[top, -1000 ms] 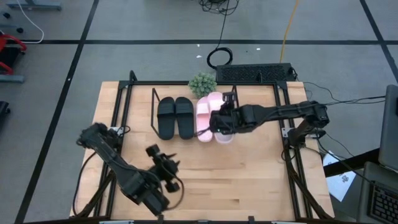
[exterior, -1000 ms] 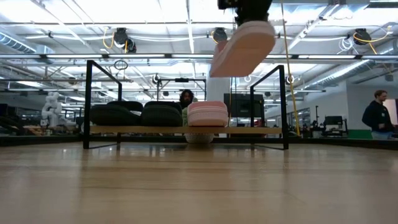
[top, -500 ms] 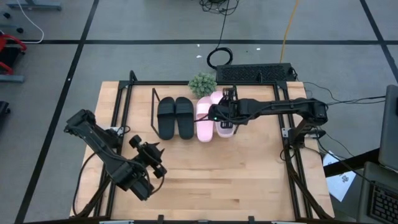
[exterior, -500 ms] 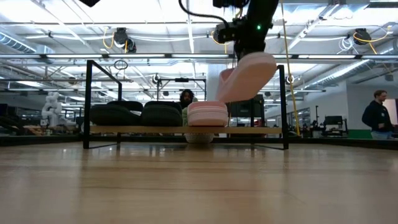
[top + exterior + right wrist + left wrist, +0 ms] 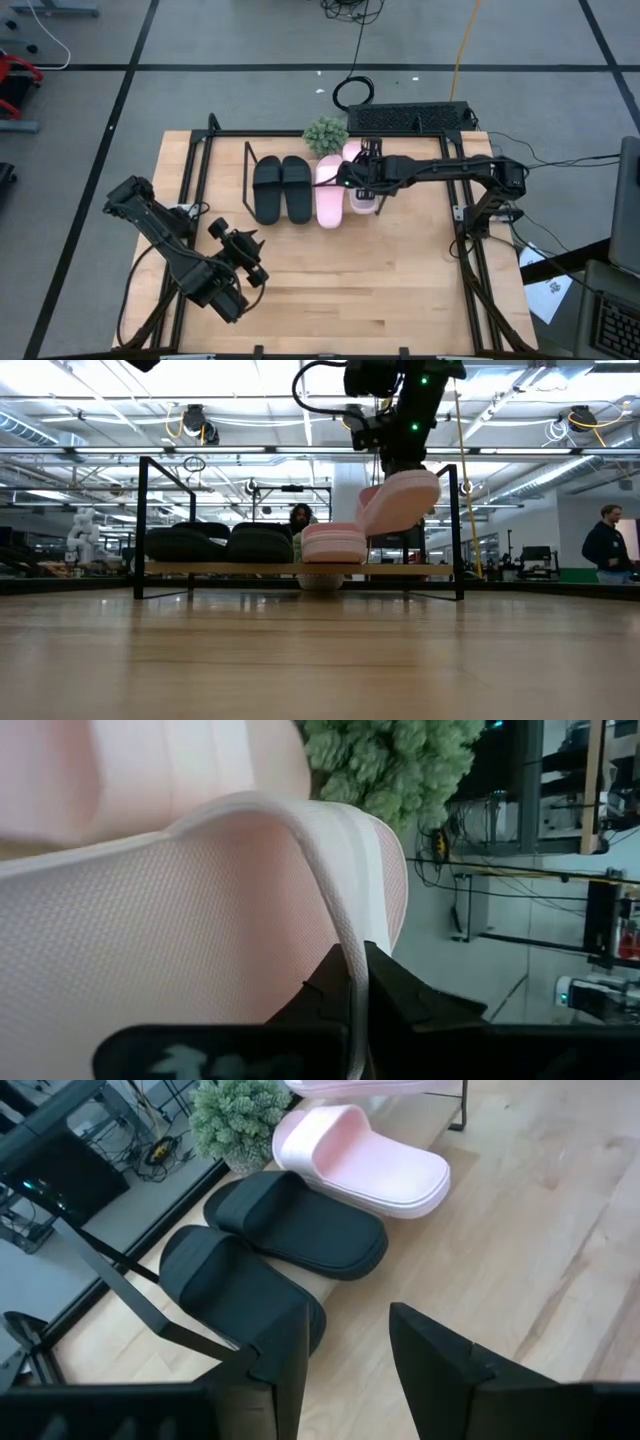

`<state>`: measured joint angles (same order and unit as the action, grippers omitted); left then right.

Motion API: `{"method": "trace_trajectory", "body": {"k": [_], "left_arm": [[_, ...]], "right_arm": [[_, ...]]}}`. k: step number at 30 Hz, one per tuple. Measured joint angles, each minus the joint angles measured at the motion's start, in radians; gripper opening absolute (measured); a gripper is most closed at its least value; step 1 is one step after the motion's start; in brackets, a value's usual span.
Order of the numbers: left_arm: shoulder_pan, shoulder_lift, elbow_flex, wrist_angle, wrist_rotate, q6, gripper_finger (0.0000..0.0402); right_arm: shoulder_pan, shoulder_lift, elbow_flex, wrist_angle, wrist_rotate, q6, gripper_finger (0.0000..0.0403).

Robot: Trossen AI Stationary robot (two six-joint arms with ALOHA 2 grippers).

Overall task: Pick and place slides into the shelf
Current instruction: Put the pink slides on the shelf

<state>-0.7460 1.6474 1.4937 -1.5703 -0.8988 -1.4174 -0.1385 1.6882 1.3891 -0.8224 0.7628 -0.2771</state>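
Note:
The shelf (image 5: 250, 569) stands at the table's far side. On its board rest two black slides (image 5: 267, 188) (image 5: 296, 188) and one pink slide (image 5: 330, 192), soles down. A second pink slide (image 5: 400, 500) hangs tilted over the shelf's right part, with my right gripper (image 5: 353, 182) shut on it. Toward the table's near left, my left gripper (image 5: 240, 262) stands open in the air. Nothing is between its fingers (image 5: 280, 1350). My right gripper pinches the held pink slide by the white-rimmed edge of its strap (image 5: 352, 935) between its two fingers (image 5: 400, 995). The fingers come slanting down from the table's right. The slide hangs tilted below them, sole toward the near side, clear of the shelf's board.
A small green plant (image 5: 325, 134) stands just behind the shelf. A black frame (image 5: 190, 180) runs along the table's edges. Bare wood lies between the shelf and the near edge. People (image 5: 608, 545) show in the room beyond.
My right gripper has sunk and gone toward the far edge with the pink slide, which now hangs lower, close beside the pink slide on the shelf. My left gripper has drawn toward the table's left and has rolled at the wrist, then kept still.

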Motion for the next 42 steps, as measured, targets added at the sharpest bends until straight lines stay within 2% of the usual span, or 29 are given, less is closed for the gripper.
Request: {"method": "trace_trajectory", "body": {"k": [15, 21, 28, 35, 42], "left_arm": [[0.000, 0.000, 0.000, 0.003, 0.009, -0.002, 0.0145], [-0.001, 0.000, 0.000, 0.004, 0.009, -0.001, 0.0145], [-0.001, 0.000, 0.000, 0.004, 0.009, 0.000, 0.0145], [-0.001, 0.000, 0.000, 0.004, 0.009, -0.001, 0.0145], [-0.001, 0.000, 0.001, 0.005, 0.009, -0.001, 0.0145]], "right_arm": [[-0.046, 0.000, -0.001, 0.026, -0.004, 0.034, 0.0000], [-0.048, 0.000, -0.078, 0.047, -0.004, 0.069, 0.0000], [-0.048, 0.001, -0.172, 0.151, -0.004, 0.073, 0.0000], [-0.047, 0.001, -0.205, 0.232, -0.013, 0.060, 0.0000], [-0.036, 0.001, -0.219, 0.236, -0.038, 0.093, 0.0000]]}}
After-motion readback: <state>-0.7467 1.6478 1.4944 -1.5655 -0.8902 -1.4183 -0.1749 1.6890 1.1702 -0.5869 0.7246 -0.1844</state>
